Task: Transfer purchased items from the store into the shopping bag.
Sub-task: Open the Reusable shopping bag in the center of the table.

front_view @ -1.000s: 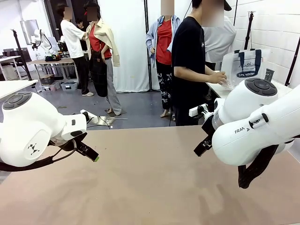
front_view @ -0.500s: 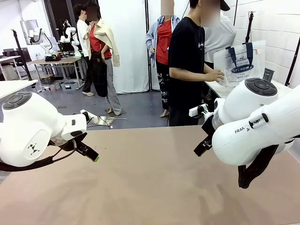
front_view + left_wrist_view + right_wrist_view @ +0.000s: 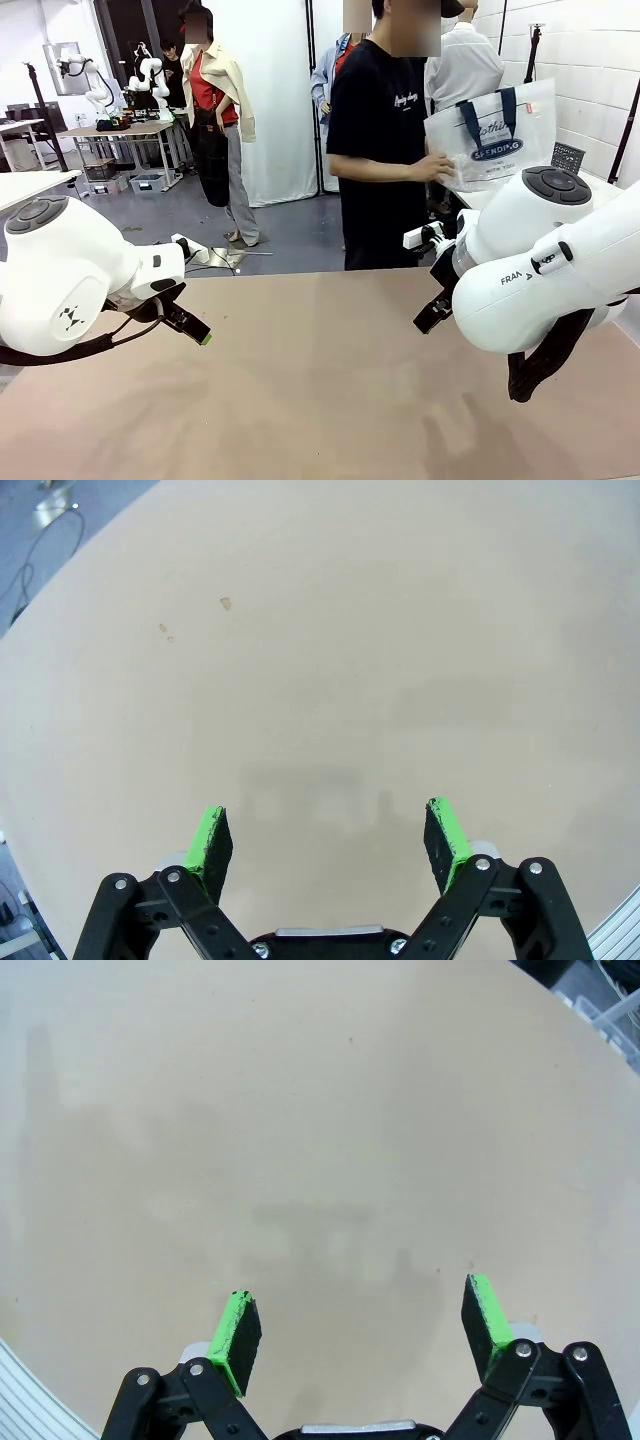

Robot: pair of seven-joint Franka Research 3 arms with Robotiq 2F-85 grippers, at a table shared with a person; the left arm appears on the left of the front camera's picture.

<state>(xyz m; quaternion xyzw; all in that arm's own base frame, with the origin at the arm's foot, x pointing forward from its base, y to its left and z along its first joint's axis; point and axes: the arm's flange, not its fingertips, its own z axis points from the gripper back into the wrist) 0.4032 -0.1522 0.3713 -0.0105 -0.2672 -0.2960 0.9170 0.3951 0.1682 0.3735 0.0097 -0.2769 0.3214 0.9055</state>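
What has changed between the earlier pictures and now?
The person has stepped toward the left of the front view, holding the shopping bag and carrying it along, so the bag now hangs further left and shows more fully. The left gripper and the right gripper stay open above the table, and both arms are unmoved.

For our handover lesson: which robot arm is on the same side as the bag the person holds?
The right arm: the bag is held up beyond it, while the left arm sits across the table.
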